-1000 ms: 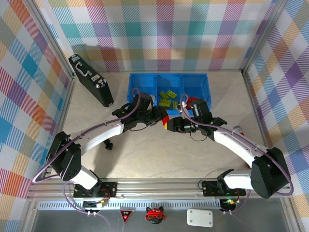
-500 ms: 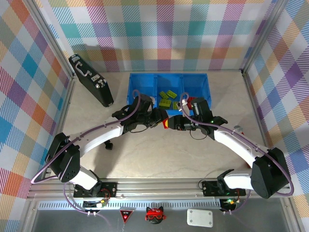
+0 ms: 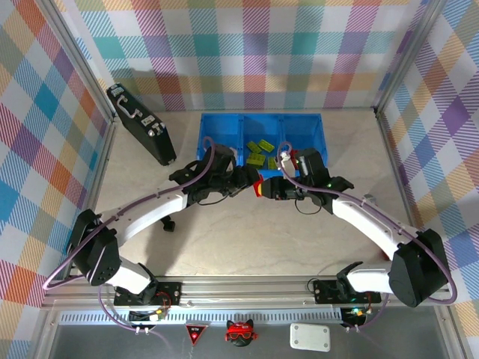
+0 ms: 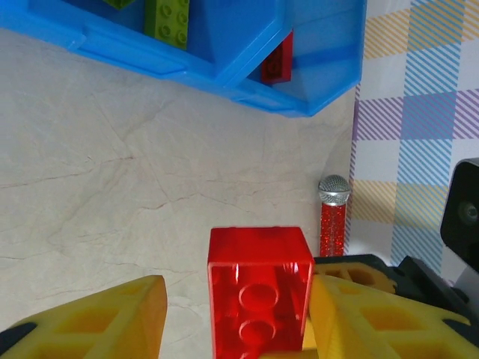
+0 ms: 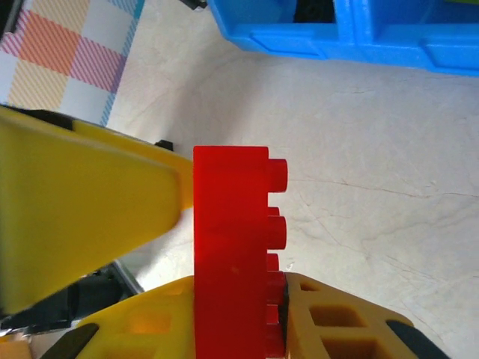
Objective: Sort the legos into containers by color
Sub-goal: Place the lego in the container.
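So the right pincer (image 5: 232, 299) is clamped on a glossy red lego (image 5: 228, 224), studs pointing sideways. The left pincer (image 4: 236, 288) is spread, one yellow finger (image 4: 90, 321) clear of it, the other right against it. It hangs over the tabletop (image 3: 224, 239), just in front of the blue containers (image 3: 221, 129). The left wrist cam catches another red brick (image 4: 277, 60) in the end bin and a glittery red stick (image 4: 333, 217) by the wall. Overhead there are lime legos (image 3: 260, 149) in the middle bin and a black case (image 3: 141, 123) far left.

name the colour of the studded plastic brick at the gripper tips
Red; the studded plastic brick shows best in the right wrist view.
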You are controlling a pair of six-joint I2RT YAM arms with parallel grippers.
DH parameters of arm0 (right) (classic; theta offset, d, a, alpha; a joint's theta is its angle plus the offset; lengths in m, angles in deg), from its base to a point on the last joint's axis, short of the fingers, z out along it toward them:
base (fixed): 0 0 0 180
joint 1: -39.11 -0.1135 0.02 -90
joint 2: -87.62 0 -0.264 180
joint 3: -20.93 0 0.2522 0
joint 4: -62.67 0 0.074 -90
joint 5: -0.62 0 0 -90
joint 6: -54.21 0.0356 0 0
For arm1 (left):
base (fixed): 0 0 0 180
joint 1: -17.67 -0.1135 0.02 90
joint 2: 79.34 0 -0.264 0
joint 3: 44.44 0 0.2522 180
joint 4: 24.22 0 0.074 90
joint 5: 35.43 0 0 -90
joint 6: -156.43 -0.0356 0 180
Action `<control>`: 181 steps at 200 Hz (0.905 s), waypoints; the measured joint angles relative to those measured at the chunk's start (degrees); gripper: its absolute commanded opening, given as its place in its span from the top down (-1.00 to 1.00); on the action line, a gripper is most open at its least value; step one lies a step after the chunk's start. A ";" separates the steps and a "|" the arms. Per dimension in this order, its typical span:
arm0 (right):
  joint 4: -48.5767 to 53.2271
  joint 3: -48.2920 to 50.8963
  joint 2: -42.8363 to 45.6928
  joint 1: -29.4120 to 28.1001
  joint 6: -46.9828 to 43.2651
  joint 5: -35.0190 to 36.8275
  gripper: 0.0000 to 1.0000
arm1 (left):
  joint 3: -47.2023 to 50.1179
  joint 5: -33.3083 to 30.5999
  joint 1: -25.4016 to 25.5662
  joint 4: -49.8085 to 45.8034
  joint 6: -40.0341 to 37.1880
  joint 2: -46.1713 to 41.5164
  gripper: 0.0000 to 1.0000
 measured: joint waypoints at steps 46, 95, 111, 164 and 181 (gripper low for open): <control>7.30 -5.86 -2.12 3.54 -3.69 5.68 0.49 | -0.02 -1.90 -4.20 -7.96 -5.16 -6.08 -0.10; 15.02 -15.58 -10.01 13.18 -7.61 9.51 0.46 | 5.81 -1.62 -14.56 -13.16 -8.96 -14.91 -0.12; 16.72 -19.43 -13.60 16.17 -8.35 10.40 0.46 | 7.91 -1.40 -17.79 -15.74 -10.32 -17.25 -0.12; 19.96 -34.47 -29.59 20.68 -10.86 12.17 0.47 | 11.74 -0.79 -27.02 -23.26 -15.47 -23.41 -0.13; 21.20 -40.22 -35.58 20.65 -11.58 12.74 0.47 | 12.81 -0.31 -29.55 -25.05 -16.52 -24.72 -0.14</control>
